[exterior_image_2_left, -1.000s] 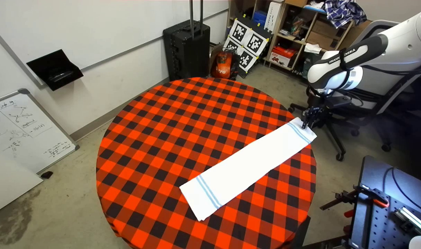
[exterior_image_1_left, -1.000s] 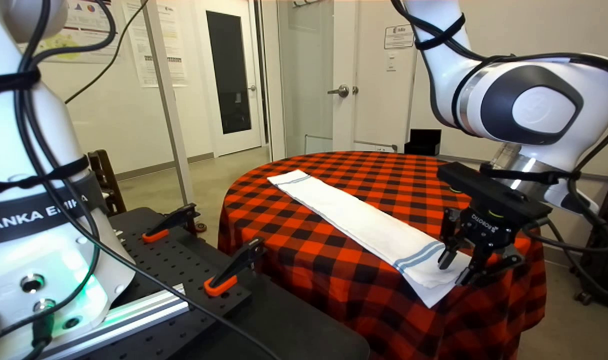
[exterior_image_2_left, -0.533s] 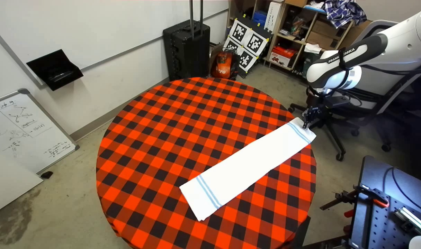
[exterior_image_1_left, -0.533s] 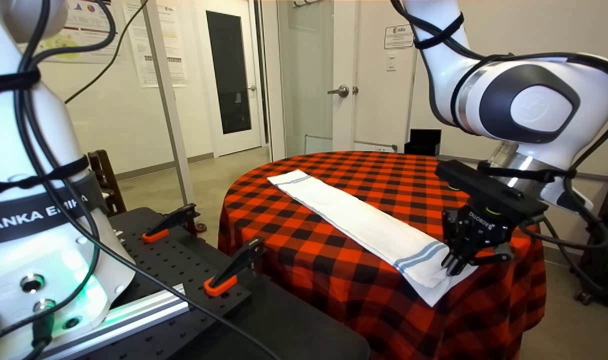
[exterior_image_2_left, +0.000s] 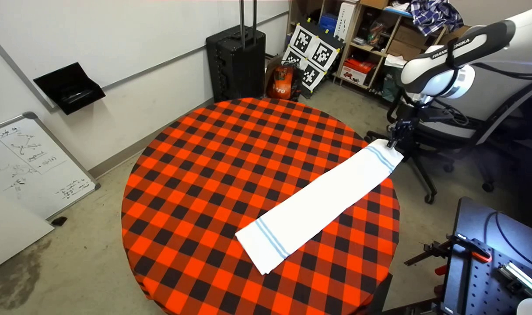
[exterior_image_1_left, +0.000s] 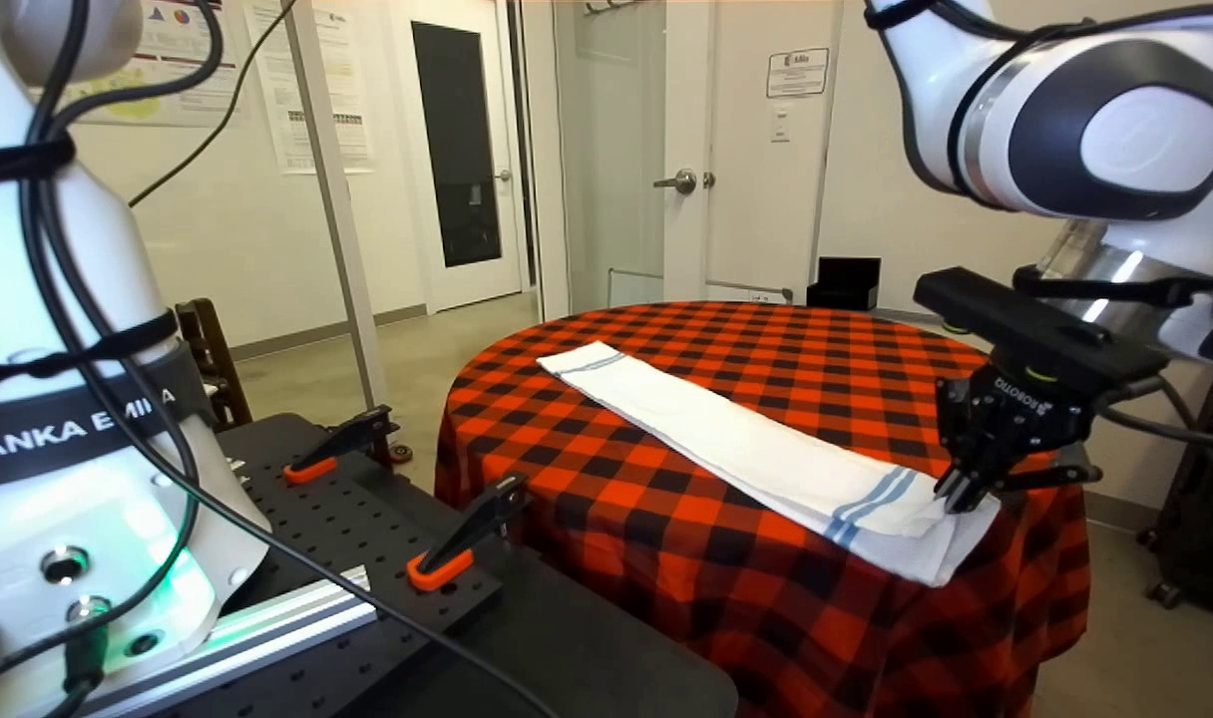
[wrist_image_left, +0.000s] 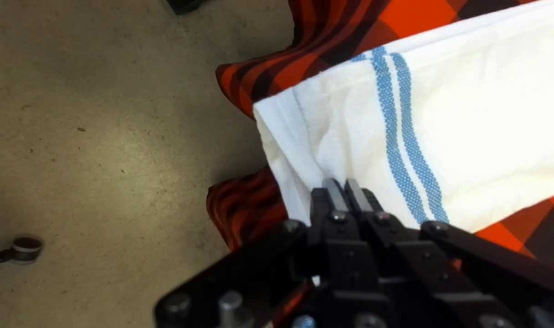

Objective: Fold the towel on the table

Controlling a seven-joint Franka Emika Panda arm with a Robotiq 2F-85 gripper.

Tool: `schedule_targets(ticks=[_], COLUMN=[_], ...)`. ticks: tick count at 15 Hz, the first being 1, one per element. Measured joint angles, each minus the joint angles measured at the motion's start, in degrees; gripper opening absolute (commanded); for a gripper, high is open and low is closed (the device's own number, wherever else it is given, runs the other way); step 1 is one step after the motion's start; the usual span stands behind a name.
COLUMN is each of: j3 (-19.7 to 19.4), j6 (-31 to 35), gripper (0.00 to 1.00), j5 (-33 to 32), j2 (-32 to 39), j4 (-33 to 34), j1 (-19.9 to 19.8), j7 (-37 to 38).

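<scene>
Closed jaws pinch the towel (exterior_image_2_left: 320, 205) near one end; that end is now lifted slightly, so folding seems advancing.

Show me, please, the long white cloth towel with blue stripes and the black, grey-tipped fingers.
White towel (exterior_image_2_left: 320, 201), in an exterior view: middle of its upper face.
Grey-tipped fingers (wrist_image_left: 336, 196), in the wrist view: one grey tip.

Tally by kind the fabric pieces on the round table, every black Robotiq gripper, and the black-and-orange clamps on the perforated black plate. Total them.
White cloth towel with blue stripes: 1
Red-and-black checked tablecloth: 1
Black Robotiq gripper: 1
Black-and-orange clamps: 2
Total: 5
</scene>
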Motion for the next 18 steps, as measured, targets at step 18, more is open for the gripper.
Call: schedule_targets(ticks=[18], j3=[-5.3], j6=[2.4], gripper=[0.01], j5=[2.2], j2=[-23.8], j4=[-1.4], j1=[-3.4], j7=[8.8])
